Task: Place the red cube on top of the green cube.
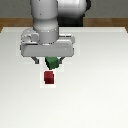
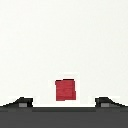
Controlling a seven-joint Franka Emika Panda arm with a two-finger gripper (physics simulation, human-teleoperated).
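Observation:
The red cube [image 1: 48,77] lies on the white table, nearer the front than the green cube [image 1: 51,63]. The green cube sits just behind it and is partly hidden by the arm's hand. My gripper [image 1: 48,61] hangs above the two cubes, open and empty. In the wrist view the red cube [image 2: 65,90] lies on the table below the gripper [image 2: 64,102], roughly midway between the two spread fingertips [image 2: 22,102] and not touching either. The green cube is out of the wrist view.
The white table [image 1: 100,90] fills the scene, with its far edge against a brown floor strip [image 1: 110,22]. The arm's base and grey links [image 1: 47,20] stand at the back centre.

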